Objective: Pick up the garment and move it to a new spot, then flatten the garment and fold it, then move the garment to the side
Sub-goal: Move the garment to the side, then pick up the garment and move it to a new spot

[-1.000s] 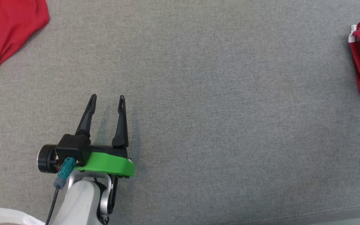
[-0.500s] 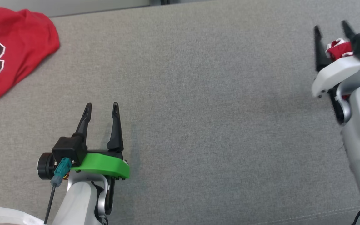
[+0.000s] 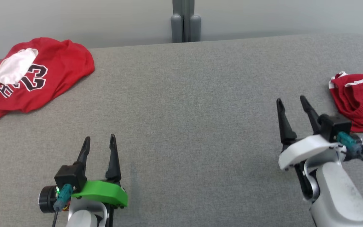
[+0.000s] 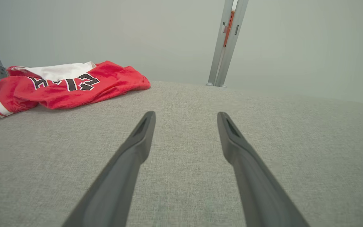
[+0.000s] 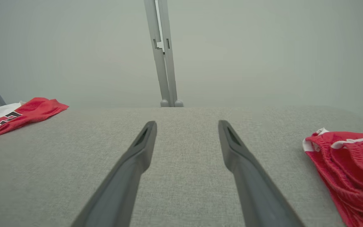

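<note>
Test lab, grey cloth-covered table [image 3: 200,94], plain wall [image 3: 263,15], metal post [image 3: 185,22]

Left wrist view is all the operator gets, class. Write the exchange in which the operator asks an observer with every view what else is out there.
Operator: I see a jersey ahead to the left. Is there any other cloth?
Observer: Yes, red shorts with white trim lie crumpled at the far right.
Operator: Where is the right gripper?
Observer: The right gripper is just left of the shorts, open and empty.
</note>
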Controlling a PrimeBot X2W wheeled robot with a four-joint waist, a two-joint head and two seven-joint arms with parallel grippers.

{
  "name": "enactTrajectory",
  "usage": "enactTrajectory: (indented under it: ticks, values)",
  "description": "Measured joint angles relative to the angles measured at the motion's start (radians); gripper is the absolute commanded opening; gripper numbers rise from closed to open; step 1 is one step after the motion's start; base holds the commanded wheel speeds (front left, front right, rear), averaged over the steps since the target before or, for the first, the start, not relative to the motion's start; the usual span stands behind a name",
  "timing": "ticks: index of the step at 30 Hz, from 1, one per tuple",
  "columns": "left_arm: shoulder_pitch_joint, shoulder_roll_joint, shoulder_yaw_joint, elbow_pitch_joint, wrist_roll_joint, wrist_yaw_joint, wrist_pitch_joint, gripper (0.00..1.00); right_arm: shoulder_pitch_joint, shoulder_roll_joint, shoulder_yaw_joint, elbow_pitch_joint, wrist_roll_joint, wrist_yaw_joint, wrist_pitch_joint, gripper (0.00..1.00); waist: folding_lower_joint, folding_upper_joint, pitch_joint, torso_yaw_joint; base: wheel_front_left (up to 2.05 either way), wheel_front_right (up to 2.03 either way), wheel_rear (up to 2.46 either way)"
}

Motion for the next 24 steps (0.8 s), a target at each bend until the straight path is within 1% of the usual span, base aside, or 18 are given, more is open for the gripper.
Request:
enactTrajectory:
  ticks: [4,7,11,16,24]
  values:
    - [0.049,-0.005,0.006,0.001,0.009,-0.003,0.0,1.0,0.124,0.046,-0.022,-0.07,-0.005,0.0,-0.009,1.0,0.0,0.0,-0.033,0.017,0.0,0.0,0.0]
    - [0.074,-0.006,0.014,-0.006,0.011,-0.004,0.0,1.0,0.188,0.058,-0.052,-0.116,-0.021,0.0,-0.013,1.0,0.0,0.0,-0.051,0.024,0.0,0.0,0.0]
    - [0.088,-0.009,0.026,-0.013,0.011,-0.004,0.0,1.0,0.253,0.072,-0.062,-0.151,-0.035,0.0,-0.013,1.0,0.0,0.0,-0.068,0.028,0.0,0.0,0.0]
    - [0.092,-0.01,0.029,-0.021,0.014,-0.004,-0.001,1.0,0.276,0.073,-0.045,-0.17,-0.002,0.0,-0.003,1.0,-0.0001,0.0,-0.074,0.022,0.0,0.0,0.0]
    - [0.094,-0.011,0.02,-0.022,0.017,-0.004,-0.001,1.0,0.29,0.073,-0.041,-0.183,0.007,0.0,0.002,1.0,0.0,0.0,-0.077,0.019,0.0,0.0,0.0]
